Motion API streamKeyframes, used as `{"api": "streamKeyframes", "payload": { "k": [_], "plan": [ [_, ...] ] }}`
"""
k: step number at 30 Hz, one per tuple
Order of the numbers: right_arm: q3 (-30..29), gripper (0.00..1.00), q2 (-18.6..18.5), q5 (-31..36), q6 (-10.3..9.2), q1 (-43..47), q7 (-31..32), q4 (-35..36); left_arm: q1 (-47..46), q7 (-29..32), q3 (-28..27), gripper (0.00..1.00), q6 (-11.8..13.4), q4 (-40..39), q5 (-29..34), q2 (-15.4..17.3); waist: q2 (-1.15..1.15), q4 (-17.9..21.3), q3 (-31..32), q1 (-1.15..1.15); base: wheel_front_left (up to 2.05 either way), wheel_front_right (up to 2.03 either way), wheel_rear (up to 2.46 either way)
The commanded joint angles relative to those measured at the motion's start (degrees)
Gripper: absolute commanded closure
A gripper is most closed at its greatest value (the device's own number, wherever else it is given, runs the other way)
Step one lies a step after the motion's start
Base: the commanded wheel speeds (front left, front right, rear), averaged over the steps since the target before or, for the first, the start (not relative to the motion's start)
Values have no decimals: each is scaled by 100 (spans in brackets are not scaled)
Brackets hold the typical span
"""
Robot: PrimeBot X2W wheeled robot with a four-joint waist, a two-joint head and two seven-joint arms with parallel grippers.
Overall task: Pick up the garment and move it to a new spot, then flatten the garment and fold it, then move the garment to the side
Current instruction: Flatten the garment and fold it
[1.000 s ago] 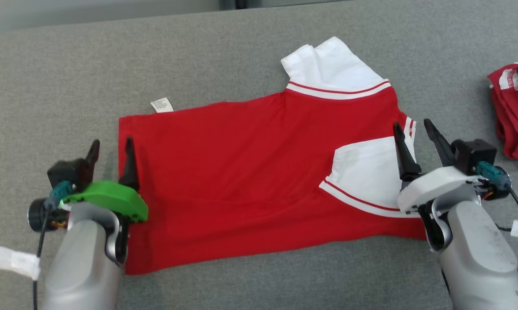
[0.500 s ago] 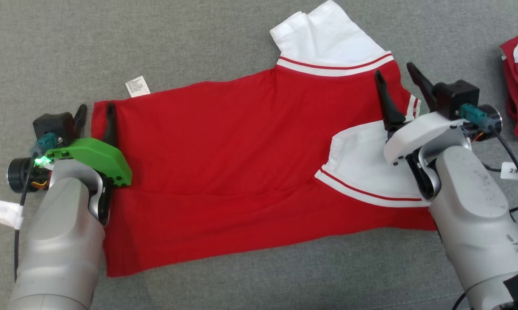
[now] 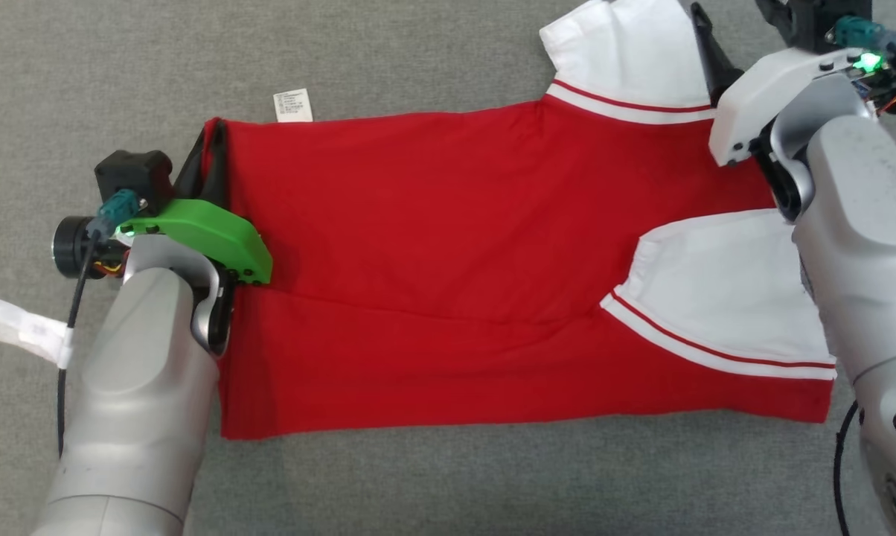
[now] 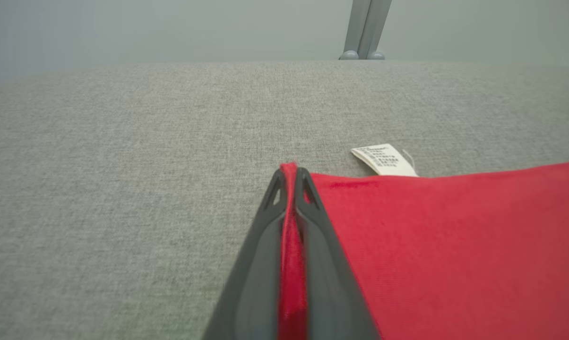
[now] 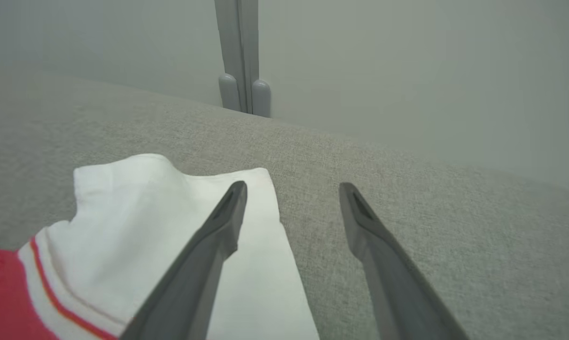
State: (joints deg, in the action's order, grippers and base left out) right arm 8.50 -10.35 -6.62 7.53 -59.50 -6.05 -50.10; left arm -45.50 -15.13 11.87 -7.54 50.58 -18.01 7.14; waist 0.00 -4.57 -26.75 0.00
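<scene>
The garment [image 3: 448,246] is a red shirt with white sleeves, spread flat on the grey cloth surface [image 3: 418,52]. My left gripper [image 3: 208,149] is shut on the garment's far left corner; in the left wrist view a pinched red fold [image 4: 290,222] stands between the fingers [image 4: 313,222] of the left gripper [image 4: 290,182]. My right gripper [image 5: 291,191] is open over the far white sleeve [image 5: 138,222], one finger [image 5: 218,226] above the sleeve's edge, the other over bare cloth. In the head view the right gripper's fingers [image 3: 708,52] reach the frame's top edge beside the sleeve [image 3: 626,52].
A white care label [image 3: 293,105] sticks out from the garment's far edge near the left corner. The near white sleeve [image 3: 723,290] lies folded onto the red body. A grey post [image 5: 239,52] rises behind the surface's far edge. A cable [image 3: 842,461] hangs by my right arm.
The left gripper has closed onto the garment's far left corner. The right gripper has moved forward to the far white sleeve, still open. The head camera's view has shifted back.
</scene>
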Motion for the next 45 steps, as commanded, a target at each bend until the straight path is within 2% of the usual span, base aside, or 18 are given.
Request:
{"api": "streamKeyframes", "payload": {
  "k": [1, 6, 11, 12, 13, 14, 15, 19, 25, 30, 32, 36, 45],
  "plan": [
    [14, 0, -35, 53, -9, -164, 106, -140, 33, 4, 42, 100, 17, -91, -55, -24, 0, -272, -196, 0, 0, 0, 0],
    [0, 0, -132, 114, -9, -632, 406, -682, 19, 4, 218, 100, 17, -380, -176, -141, 0, -551, -409, 0, 0, 0, 0],
    [-47, 0, -119, 283, -9, -906, 526, -1122, -15, 3, 309, 100, 16, -482, -277, -175, 0, -658, -523, 0, 0, 0, 0],
    [-56, 6, -90, 306, -9, -923, 570, -1223, -11, 3, 335, 100, 16, -484, -307, -179, 0, -672, -524, 0, 0, 0, 0],
    [-66, 53, -79, 328, -9, -942, 583, -1301, -5, 3, 354, 100, 16, -484, -317, -181, 0, -681, -522, 0, 0, 0, 0],
    [-82, 86, -75, 349, -9, -953, 561, -1378, 5, 3, 371, 100, 16, -485, -340, -180, 0, -689, -514, 0, 0, 0, 0],
    [-103, 100, -87, 350, -9, -966, 557, -1434, 13, 3, 379, 100, 16, -489, -359, -175, 0, -693, -508, 0, 0, 0, 0],
    [-280, 100, -225, 444, -9, -1142, 268, -1516, -12, 3, 361, 100, 16, -539, -406, -121, 0, -684, -498, 0, 0, 0, 0],
    [-858, 100, -313, 812, -9, -1377, -733, -1221, -3, 3, 139, 100, 16, -943, -340, -54, 0, -635, -441, 0, 0, 0, 0],
    [-1387, 100, -88, 1076, -9, -1204, -912, -738, 247, 3, -59, 100, 16, -1376, -220, -10, 0, -525, -277, 0, 0, 0, 0],
    [-1505, 100, 117, 1069, -9, -885, -914, -267, 444, 3, -113, 100, 16, -1574, -177, 20, 0, -425, -134, 0, 0, 0, 0],
    [-1485, 100, 303, 777, -9, -265, -916, 336, 771, 3, -217, 100, 16, -1698, -93, 59, 0, -277, 87, 0, 0, 0, 0],
    [-1395, 100, 449, -114, -9, 1532, -917, 1469, 1609, 3, -515, 100, 16, -1875, 119, 20, 0, 73, 605, 0, 0, 0, 0]
  ]
}}
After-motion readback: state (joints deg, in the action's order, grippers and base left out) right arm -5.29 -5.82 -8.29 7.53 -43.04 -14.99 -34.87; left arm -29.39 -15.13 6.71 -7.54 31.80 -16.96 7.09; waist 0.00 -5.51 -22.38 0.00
